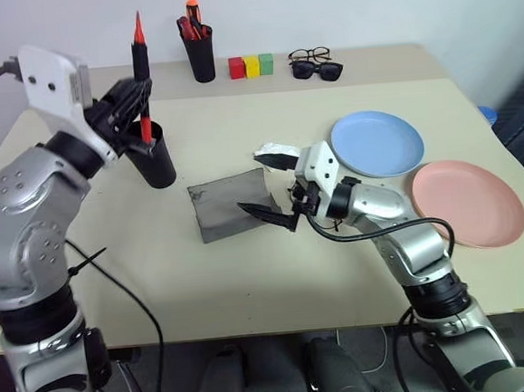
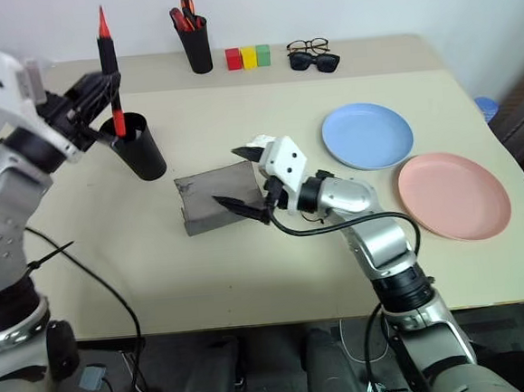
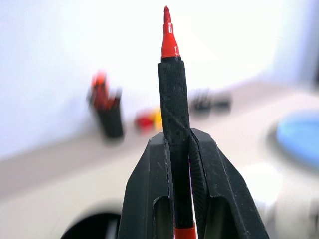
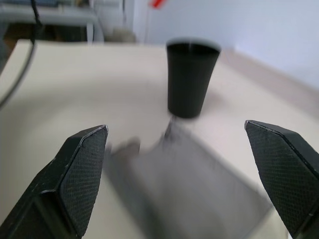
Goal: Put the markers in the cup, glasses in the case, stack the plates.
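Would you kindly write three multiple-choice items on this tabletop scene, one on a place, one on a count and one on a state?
1. Where do the glasses lie?
A. Inside the case
B. At the table's far edge, beside the sunglasses
C. On the blue plate

2. How many small coloured blocks stand in a row at the back of the table?
A. Two
B. Three
C. Five

3. What is the state of the left end effector?
A. Shut on the red marker
B. Open and empty
C. Shut on a plate

Answers:
1. B, the wire-rimmed pair rests at the far edge next to the dark pair.
2. B, one red block, one yellow block and one green block.
3. A, its fingers clamp the marker's black middle, holding it upright over the cup.
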Motion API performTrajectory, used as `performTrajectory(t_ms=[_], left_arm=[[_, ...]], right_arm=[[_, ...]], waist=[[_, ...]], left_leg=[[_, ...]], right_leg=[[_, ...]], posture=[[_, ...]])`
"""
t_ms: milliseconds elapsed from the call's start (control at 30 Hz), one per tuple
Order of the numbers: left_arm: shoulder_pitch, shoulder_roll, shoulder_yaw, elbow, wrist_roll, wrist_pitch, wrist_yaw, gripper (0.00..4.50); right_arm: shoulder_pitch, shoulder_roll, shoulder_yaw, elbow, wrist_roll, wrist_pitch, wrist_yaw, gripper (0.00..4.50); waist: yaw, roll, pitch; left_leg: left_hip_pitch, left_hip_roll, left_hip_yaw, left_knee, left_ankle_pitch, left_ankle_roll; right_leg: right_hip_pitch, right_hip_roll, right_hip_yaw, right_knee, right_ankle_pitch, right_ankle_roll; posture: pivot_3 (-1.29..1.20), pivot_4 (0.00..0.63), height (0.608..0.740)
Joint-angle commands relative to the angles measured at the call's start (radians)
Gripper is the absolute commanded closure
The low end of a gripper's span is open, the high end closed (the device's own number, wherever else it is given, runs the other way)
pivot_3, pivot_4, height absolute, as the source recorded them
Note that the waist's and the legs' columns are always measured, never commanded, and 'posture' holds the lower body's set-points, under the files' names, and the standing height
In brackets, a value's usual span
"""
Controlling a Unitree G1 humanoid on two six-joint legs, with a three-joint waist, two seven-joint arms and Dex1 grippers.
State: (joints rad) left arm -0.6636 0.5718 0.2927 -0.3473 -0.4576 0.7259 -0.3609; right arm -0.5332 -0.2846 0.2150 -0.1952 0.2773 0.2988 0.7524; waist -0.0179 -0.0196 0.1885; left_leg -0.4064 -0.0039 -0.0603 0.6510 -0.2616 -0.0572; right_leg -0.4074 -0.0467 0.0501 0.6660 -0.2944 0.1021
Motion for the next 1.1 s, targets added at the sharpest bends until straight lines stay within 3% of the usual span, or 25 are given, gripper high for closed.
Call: performTrajectory(t_ms=[33,300,633,833,1000,1100], left_arm=[[-0.042,-0.015,-0.062,0.160,0.130,-0.195,0.022,4.46],[-0.065,-0.048,-0.073,0.458,0.291,-0.527,0.120,4.46],[-0.008,-0.085,-0.106,0.589,0.342,-0.641,0.121,4.46],[-0.001,-0.109,-0.122,0.599,0.389,-0.650,0.161,1.77],[0.001,-0.125,-0.103,0.553,0.360,-0.633,0.147,1.77],[0.009,-0.122,-0.117,0.449,0.290,-0.583,0.057,1.77]], right_arm=[[-0.045,0.069,0.029,-0.012,-0.009,-0.028,-0.039,0.00],[-0.021,0.120,0.064,-0.025,-0.033,-0.040,-0.065,0.00],[-0.001,0.113,0.047,-0.031,-0.033,-0.039,-0.075,0.00],[0.007,0.106,0.048,-0.040,-0.023,-0.036,-0.060,0.00],[0.012,0.099,0.044,-0.043,-0.025,-0.034,-0.057,0.00],[0.014,0.080,0.032,-0.044,-0.028,-0.033,-0.053,0.00]], waist=[[-0.004,0.000,0.000],[0.001,0.000,0.000],[-0.001,0.000,0.000],[0.000,0.000,0.000],[0.000,0.000,0.000],[0.000,0.000,0.000]], left_leg=[[0.000,0.000,0.000,-0.001,0.000,0.000],[-0.001,0.000,0.000,0.000,0.000,0.000],[-0.001,0.000,0.000,0.000,0.000,0.000],[-0.001,0.000,0.000,0.000,0.000,0.000],[-0.001,0.000,0.000,0.000,0.000,0.000],[-0.001,0.000,0.000,0.000,0.000,0.000]], right_leg=[[-0.001,0.000,0.000,0.001,0.000,0.000],[-0.002,0.000,0.000,0.000,0.000,0.000],[-0.002,0.000,0.000,0.001,0.000,0.000],[-0.002,0.000,0.000,0.001,0.000,0.000],[-0.002,0.000,0.000,0.001,0.000,0.000],[-0.002,0.000,0.000,0.001,0.000,0.000]], posture=[[0.00,0.150,0.740],[0.00,0.150,0.740],[0.00,0.150,0.740],[0.00,0.150,0.740],[0.00,0.150,0.740],[0.00,0.150,0.740]])
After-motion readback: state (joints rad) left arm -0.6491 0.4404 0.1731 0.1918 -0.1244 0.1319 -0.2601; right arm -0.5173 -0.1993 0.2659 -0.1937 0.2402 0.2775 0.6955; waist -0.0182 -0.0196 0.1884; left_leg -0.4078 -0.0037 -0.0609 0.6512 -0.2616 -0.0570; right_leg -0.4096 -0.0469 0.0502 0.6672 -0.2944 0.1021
